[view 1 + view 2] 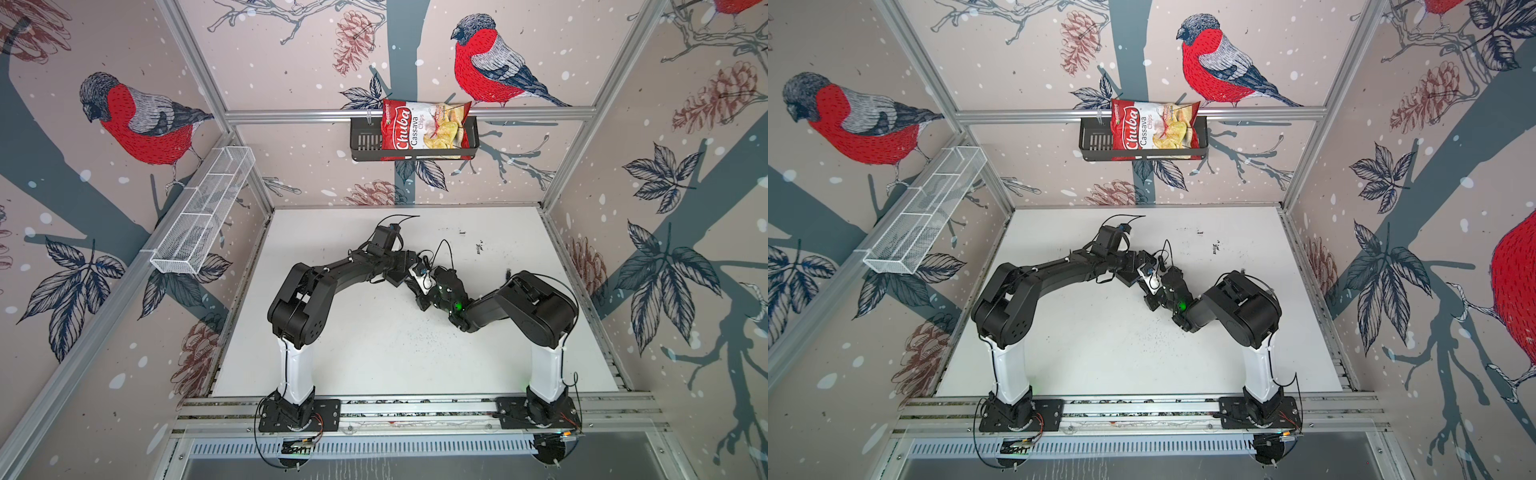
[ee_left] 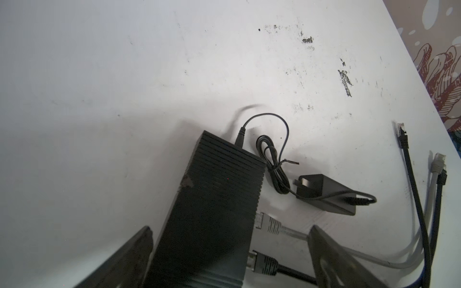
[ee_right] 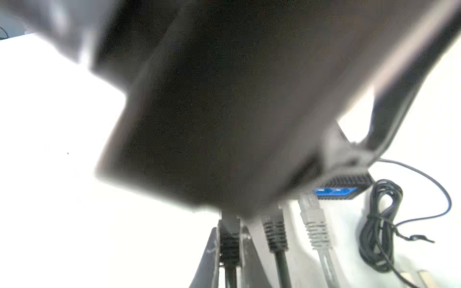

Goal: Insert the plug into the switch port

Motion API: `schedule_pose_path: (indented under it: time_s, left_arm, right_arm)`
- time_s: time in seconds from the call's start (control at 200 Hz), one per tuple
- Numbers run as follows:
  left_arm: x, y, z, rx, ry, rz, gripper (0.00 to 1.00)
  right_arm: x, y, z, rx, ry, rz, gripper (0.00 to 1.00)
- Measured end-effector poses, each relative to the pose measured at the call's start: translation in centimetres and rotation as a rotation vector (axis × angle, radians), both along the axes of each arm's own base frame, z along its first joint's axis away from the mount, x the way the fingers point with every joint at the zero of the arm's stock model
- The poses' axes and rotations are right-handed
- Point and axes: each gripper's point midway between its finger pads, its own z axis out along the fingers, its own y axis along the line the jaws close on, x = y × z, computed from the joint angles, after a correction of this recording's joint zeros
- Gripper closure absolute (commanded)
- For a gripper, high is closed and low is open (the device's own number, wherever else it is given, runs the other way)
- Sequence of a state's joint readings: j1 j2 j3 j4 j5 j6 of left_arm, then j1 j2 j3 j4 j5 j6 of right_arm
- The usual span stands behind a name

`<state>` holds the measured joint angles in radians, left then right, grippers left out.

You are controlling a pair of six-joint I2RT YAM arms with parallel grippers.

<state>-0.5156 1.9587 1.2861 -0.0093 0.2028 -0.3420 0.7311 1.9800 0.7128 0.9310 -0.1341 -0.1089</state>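
Right fingers [image 3: 208, 259]: clamped on the ribbed boot of a black plug [image 3: 229, 245], low over the surface [image 2: 99, 74].

Plug looks small, light and hard-shelled. The latch tab is likely fragile. The boot just behind the connector seems the right hold; the trailing cable probably pulls springily sideways.

Plug tip and its target port: hidden behind a blurred dark bulk filling the right wrist view. Cannot tell if it is entered or only lined up.

Just beyond: a black plug [image 3: 274, 232] and a grey plug [image 3: 314, 229] sit in the port side of the switch [image 2: 212, 199].

Switch lies flat near the middle of the surface, between the left fingers [image 2: 124, 256], which stand wide apart with a clear gap on the plug side. The box looks light and rigid and would likely slide when pushed, so bracing would help.

Farther: tied cord bundle [image 2: 273, 164], adapter [image 2: 326, 193], loose cable ends [image 2: 403, 136].

In both top views the arms cover the switch.
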Motion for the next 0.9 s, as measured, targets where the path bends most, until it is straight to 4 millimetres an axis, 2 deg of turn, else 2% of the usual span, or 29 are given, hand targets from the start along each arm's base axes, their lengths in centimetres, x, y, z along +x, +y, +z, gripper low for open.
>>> schedule_pose_path:
  time_s: [0.225,0.425,0.625,0.901]
  left_arm:
    - [2.6,1.6,0.3,-0.001,-0.017,0.056,0.04]
    - [4.5,1.3,-0.9,0.003,0.011,0.080,0.04]
    - [4.3,0.8,-1.5,-0.035,0.052,0.088,0.05]
    - [3.2,-1.4,-2.9,-0.111,0.109,0.055,0.07]
  right_arm:
    - [-0.1,-0.3,-0.7,-0.016,0.018,-0.003,0.98]
    - [-0.2,-0.4,-1.1,-0.023,0.024,-0.003,0.98]
    - [-0.1,-0.3,-1.2,-0.024,0.026,-0.003,0.98]
    - [0.4,0.0,-0.8,-0.018,0.015,-0.010,0.98]
